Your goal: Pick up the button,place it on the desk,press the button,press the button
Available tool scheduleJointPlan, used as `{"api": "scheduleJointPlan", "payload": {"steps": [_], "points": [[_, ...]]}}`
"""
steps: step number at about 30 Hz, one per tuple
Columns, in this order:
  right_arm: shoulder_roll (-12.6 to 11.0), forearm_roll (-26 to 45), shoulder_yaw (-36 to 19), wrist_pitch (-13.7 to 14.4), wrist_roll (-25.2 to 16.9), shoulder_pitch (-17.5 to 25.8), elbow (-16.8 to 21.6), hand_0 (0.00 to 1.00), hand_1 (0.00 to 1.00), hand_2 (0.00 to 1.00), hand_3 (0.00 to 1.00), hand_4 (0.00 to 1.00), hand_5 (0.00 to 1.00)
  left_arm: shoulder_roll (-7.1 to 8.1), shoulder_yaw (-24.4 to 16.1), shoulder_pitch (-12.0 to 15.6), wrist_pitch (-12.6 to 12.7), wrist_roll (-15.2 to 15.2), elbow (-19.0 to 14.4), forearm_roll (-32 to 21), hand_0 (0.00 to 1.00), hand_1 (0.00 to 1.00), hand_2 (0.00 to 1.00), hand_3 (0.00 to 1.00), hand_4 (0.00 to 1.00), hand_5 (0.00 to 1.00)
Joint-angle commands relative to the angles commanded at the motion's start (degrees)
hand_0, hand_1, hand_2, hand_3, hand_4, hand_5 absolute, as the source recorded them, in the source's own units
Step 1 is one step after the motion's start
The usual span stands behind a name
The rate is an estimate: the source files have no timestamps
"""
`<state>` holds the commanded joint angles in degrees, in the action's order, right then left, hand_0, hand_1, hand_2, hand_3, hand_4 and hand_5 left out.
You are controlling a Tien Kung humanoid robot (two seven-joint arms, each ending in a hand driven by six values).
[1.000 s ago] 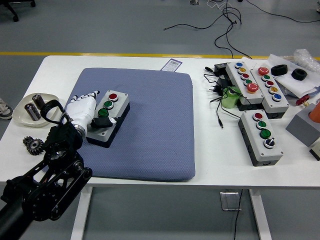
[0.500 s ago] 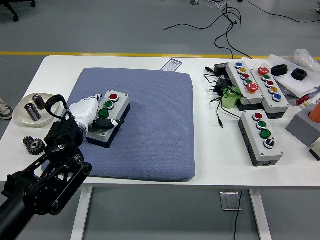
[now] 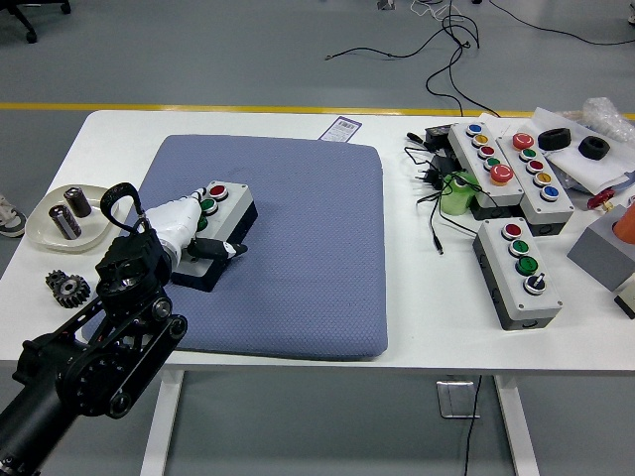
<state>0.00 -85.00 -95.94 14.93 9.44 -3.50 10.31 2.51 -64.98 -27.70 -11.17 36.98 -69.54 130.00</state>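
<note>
A grey button box (image 3: 226,212) with a red button (image 3: 217,190) and a green button (image 3: 207,205) lies on the left part of the blue-grey mat (image 3: 298,238). My left hand (image 3: 189,230), white-gloved on a black arm, is closed around the box's near left end. The fingers lie along its left side and the thumb (image 3: 220,249) crosses its front. The box looks tilted, with its right side raised off the mat. The lower part of its top face is hidden by my hand. My right hand is out of view.
A shallow dish (image 3: 40,230) with dark cylinders and a black gear (image 3: 66,288) sit left of the mat. Three more button boxes (image 3: 520,272) (image 3: 485,161) (image 3: 541,178), tangled cables (image 3: 432,174) and a green object (image 3: 458,195) crowd the right side.
My left hand has closed further round the box and turned it. The box's right side has come up, so its top face looks narrower. My forearm has shifted slightly right.
</note>
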Motion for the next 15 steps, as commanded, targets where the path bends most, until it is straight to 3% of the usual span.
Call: {"api": "scheduleJointPlan", "payload": {"steps": [1,6,7,12,13,15], "points": [[0.0,-0.03,-0.02,0.03,-0.01,0.0,0.0,0.54,0.655,0.711,0.619,0.302,0.137,-0.06,-0.09,-0.09,0.01,0.0,0.03,0.0,0.485,0.664,0.998,0.998,0.945,0.449],[-0.02,-0.14,-0.01,0.12,0.02,-0.01,0.0,0.54,0.655,0.711,0.619,0.302,0.137,-0.02,0.0,-0.45,0.02,0.0,-0.16,0.0,0.485,0.664,0.998,0.998,0.945,0.449],[-0.03,-0.14,-0.02,0.14,0.03,0.01,0.0,0.539,0.652,0.709,0.619,0.302,0.133,0.02,0.1,-0.44,0.05,0.0,-0.22,0.0,0.408,0.371,0.692,0.998,0.852,0.187],[-0.1,-0.32,-0.08,0.2,0.13,0.02,0.0,0.539,0.652,0.709,0.619,0.302,0.133,0.13,0.7,-0.24,-0.11,0.0,0.42,0.0,0.408,0.371,0.692,0.998,0.852,0.187],[-0.07,-0.44,-0.24,0.22,0.16,0.01,0.0,0.539,0.652,0.707,0.619,0.302,0.133,0.15,0.81,-0.16,-0.24,0.0,0.61,0.0,0.093,0.2,0.373,0.998,0.832,0.125],[-0.05,-0.57,-0.38,0.22,0.19,0.01,0.0,0.539,0.652,0.707,0.619,0.302,0.133,0.23,1.02,-0.04,-0.13,0.0,0.79,0.0,0.093,0.2,0.373,0.998,0.832,0.125]]}}
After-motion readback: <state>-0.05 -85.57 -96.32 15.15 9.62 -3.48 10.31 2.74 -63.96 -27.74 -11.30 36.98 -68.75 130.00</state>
